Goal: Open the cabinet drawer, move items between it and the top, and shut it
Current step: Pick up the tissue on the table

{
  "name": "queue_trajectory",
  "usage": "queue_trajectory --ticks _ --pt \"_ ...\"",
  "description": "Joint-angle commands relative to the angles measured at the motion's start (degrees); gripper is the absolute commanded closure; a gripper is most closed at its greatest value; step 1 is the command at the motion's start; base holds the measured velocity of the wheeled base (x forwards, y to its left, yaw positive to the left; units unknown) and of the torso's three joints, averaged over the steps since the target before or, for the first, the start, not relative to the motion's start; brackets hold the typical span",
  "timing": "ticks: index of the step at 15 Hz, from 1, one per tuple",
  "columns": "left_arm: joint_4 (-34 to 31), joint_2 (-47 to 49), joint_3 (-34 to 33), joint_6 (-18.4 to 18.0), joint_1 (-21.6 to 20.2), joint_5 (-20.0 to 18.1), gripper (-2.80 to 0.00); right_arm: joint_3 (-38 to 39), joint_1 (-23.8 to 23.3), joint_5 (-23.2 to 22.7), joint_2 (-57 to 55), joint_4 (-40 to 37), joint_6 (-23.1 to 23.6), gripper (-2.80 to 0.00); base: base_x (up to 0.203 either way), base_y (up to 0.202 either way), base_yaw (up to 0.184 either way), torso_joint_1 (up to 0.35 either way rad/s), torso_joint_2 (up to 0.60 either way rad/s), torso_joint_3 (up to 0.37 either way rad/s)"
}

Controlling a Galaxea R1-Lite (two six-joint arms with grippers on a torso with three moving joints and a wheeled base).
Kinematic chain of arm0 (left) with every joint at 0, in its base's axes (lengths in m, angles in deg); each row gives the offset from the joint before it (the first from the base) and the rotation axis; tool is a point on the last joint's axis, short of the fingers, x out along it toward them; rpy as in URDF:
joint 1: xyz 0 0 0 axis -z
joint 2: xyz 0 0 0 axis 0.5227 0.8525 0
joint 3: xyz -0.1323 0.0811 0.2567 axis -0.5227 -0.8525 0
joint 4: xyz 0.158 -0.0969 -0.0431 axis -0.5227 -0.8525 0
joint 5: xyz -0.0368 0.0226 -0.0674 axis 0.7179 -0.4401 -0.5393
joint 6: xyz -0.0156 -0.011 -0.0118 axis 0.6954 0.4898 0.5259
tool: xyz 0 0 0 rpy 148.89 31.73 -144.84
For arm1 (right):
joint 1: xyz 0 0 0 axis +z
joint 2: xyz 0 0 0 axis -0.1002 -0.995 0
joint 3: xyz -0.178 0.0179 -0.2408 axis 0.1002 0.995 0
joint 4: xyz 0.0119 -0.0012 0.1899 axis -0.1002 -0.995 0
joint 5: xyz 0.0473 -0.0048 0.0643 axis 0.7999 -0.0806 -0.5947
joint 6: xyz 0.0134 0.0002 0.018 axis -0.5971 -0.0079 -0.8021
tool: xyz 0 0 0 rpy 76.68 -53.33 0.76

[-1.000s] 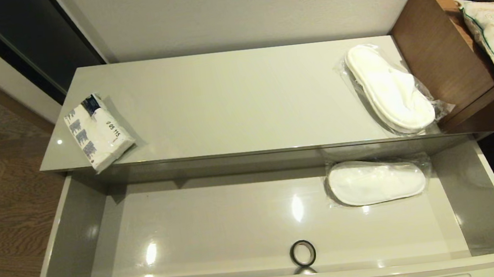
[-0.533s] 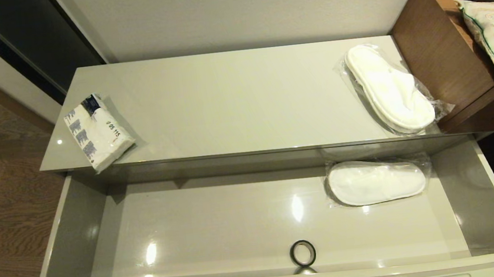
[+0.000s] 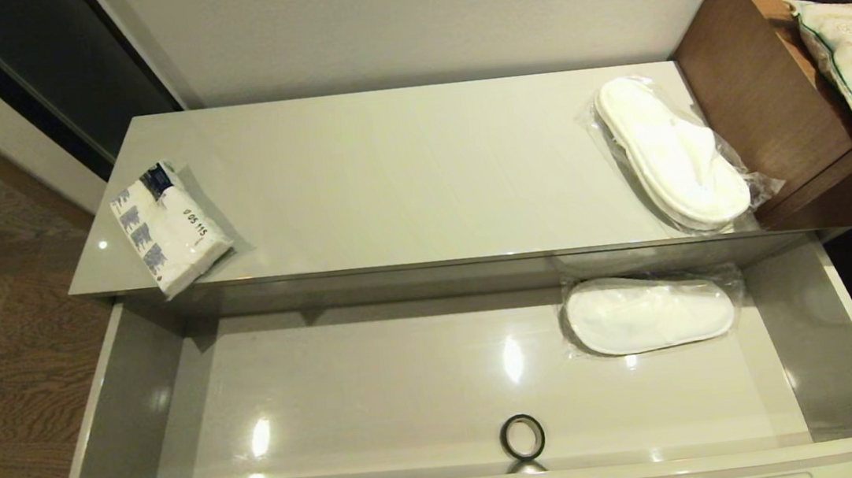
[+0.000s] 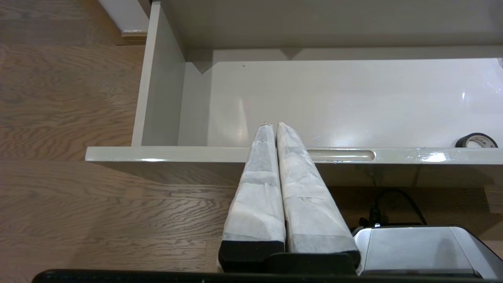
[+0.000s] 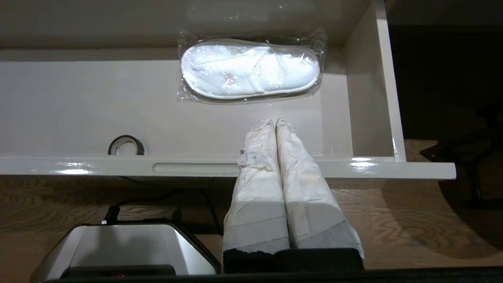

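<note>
**Handwriting on the tissue pack**

The tissue pack [image 3: 170, 226] on the cabinet top [image 3: 404, 178] bears dark handwritten characters that seem to read "05 115", though they are too small to be certain. Its blue print shows no legible words. Nothing else carries readable text.

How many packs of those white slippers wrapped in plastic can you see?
2. One pack of white slippers in clear plastic wrap lies on the right end of the glossy cream cabinet top; the other lies inside the open grey-beige drawer, back right. None appear hidden.
</note>
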Motion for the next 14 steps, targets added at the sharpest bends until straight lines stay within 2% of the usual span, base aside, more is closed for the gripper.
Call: queue_trajectory --ticks 1,14 --pt "0.0 0.1 0.0 -0.1 0.0 0.0 0.0 0.0 0.0 0.0 -0.2 0.0 0.0 0.0 0.0 0.0 0.0 0.0 0.0 0.0" --pt "0.0 0.1 0.0 -0.1 0.0 0.0 0.0 0.0 0.0 0.0 -0.2 0.0 0.0 0.0 0.0 0.0 0.0 0.0 0.0 0.0"
